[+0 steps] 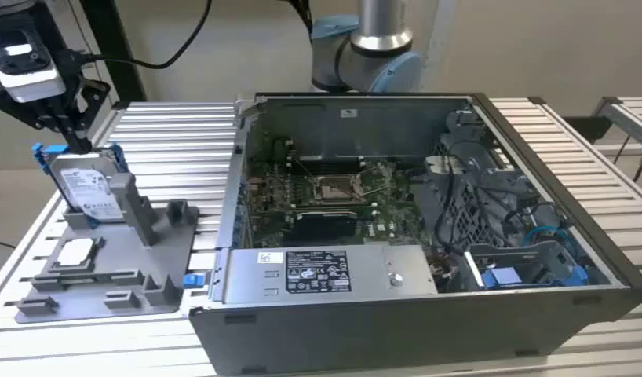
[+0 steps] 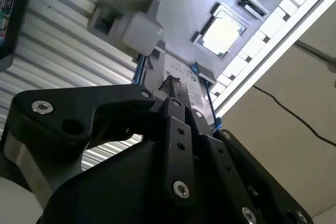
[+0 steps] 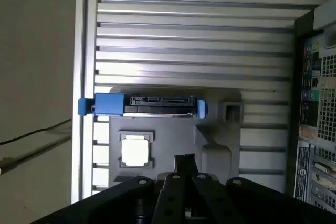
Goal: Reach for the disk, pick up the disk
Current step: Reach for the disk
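One disk (image 1: pixel 91 187) on edge in a grey holder (image 1: pixel 169 251) at the exterior view's left, directly below the gripper (image 1: pixel 75 137); grip clenched.

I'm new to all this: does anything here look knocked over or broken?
Nothing stands out. The disk stands on edge in its grey holder, the gripper close above it; the open computer case looks tidy.

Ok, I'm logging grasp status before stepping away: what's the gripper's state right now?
Gripper: closed; it is at the top edge of the upright hard drive in the grey fixture.
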